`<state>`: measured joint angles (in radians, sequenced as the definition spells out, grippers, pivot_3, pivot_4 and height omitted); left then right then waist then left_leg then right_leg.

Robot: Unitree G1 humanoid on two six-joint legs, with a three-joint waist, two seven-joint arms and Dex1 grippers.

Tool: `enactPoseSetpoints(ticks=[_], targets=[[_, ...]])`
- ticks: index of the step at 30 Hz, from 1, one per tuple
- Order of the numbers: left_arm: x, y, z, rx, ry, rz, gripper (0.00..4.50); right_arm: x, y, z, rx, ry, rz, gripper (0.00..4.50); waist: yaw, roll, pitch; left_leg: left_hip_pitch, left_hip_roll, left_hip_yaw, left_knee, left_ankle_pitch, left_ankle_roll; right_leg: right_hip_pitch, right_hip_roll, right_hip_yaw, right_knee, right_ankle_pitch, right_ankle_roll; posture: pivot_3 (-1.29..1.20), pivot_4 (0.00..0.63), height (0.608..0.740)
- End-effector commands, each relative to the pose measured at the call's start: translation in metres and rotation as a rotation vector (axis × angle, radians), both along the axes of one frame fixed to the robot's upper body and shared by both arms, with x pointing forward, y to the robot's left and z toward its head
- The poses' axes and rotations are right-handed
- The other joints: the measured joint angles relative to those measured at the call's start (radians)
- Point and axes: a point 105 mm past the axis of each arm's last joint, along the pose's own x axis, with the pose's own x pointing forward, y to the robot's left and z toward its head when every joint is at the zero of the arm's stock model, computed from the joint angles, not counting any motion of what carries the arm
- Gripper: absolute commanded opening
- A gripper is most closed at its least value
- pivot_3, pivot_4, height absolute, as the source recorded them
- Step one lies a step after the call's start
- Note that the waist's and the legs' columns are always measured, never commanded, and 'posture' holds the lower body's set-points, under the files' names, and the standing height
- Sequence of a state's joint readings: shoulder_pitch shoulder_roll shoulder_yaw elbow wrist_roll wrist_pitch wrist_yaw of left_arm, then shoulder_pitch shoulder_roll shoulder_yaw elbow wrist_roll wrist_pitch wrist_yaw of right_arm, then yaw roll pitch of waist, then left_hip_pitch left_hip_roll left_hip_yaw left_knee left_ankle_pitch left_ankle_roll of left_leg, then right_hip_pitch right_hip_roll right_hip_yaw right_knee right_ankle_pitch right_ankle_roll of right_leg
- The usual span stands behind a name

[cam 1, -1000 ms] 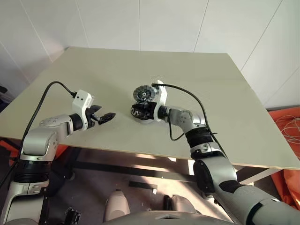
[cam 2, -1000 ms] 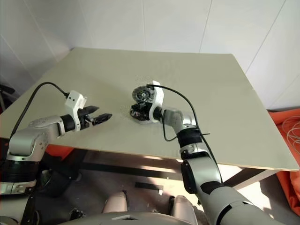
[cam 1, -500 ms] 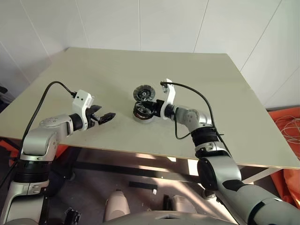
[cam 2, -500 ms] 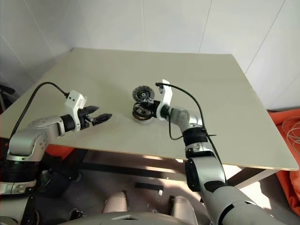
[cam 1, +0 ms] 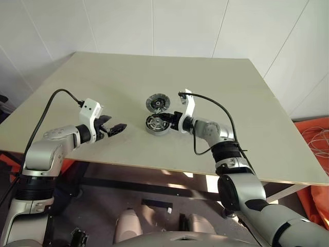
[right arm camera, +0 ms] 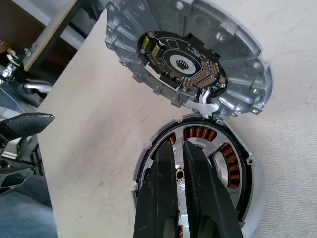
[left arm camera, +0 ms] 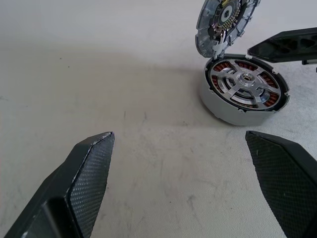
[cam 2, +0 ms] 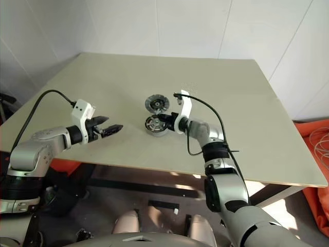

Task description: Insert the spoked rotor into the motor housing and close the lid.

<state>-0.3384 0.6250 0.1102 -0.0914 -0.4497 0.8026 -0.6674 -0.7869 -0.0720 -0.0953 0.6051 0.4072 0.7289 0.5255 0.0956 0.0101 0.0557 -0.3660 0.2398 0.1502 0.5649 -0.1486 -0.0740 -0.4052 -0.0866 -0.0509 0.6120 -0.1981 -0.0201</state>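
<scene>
Left arm (cam 1: pixel 49 146) stretched over the near left edge of the counter (cam 1: pixel 103 77), bent at the elbow, wrist carrying a white camera block with a black cable looping up behind it. Left hand (cam 1: pixel 117 128) in the lower left of the head views, pointing toward frame centre and tilted slightly down, hovering above bare counter with fingers (left arm camera: pixel 84 178) spread wide and nothing between them. Well apart from the parts at the centre.

Right arm (cam 1: pixel 221 141) reaching in from the lower right, forearm angled up and left, a black cable arching over the wrist. Right hand (cam 1: pixel 173 118) at frame centre, pointing left and a little downward, fingers (right arm camera: pixel 163 198) pressed almost together with only a thin slit between, gripping nothing that can be made out. Tips lying over the motor housing (cam 1: pixel 158 124), just above its middle in the right wrist view; contact impossible to judge.

Motor housing sitting flat on the counter at centre frame, open side up. Spoked rotor (left arm camera: pixel 245 82) already seated inside it, silver spokes around a small hub, copper windings showing through the gaps.

Lid (cam 1: pixel 157 102) just beyond the housing, toward the top of the frame, tipped up on edge beside the housing rim, inner face with a dark circuit board turned toward the hands. Housing not closed.
</scene>
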Motion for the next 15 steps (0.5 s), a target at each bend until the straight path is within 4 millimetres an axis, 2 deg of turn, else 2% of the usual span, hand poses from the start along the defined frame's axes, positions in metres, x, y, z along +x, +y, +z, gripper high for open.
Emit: enactPoseSetpoints(ticks=[1, 4, 10, 15], targets=[[0.003, -0.003, 0.014, 0.005, -0.059, -0.015, 4.50, 0.001, 0.008, 0.027, 0.003, -0.119, 0.035, 0.29, 0.000, 0.000, 0.000, 0.000, 0.000, 0.000, 0.000, 0.000, 0.000, 0.000, 0.000, 0.000, 0.000, 0.000, 0.000, 0.00, 0.000, 0.740], [0.003, -0.004, 0.014, 0.004, -0.060, -0.015, 4.50, -0.003, 0.018, 0.025, -0.025, -0.128, 0.067, 0.29, -0.001, 0.000, 0.000, 0.000, 0.000, 0.000, 0.000, 0.000, 0.000, 0.000, 0.000, 0.000, 0.000, 0.000, 0.000, 0.00, 0.000, 0.740], [0.002, -0.003, 0.014, 0.006, -0.062, -0.011, 4.50, -0.011, 0.027, -0.004, -0.075, -0.053, 0.087, 0.29, 0.000, 0.000, 0.000, 0.000, 0.000, 0.000, 0.000, 0.000, 0.000, 0.000, 0.000, 0.000, 0.000, 0.000, 0.000, 0.00, 0.000, 0.740], [0.002, -0.002, 0.014, 0.010, -0.065, -0.009, 4.50, -0.010, 0.024, -0.025, -0.126, -0.013, 0.060, 0.29, -0.001, 0.000, 0.000, 0.002, 0.000, 0.000, 0.000, 0.000, 0.000, 0.001, 0.000, 0.000, 0.000, 0.000, 0.000, 0.00, 0.000, 0.740]])
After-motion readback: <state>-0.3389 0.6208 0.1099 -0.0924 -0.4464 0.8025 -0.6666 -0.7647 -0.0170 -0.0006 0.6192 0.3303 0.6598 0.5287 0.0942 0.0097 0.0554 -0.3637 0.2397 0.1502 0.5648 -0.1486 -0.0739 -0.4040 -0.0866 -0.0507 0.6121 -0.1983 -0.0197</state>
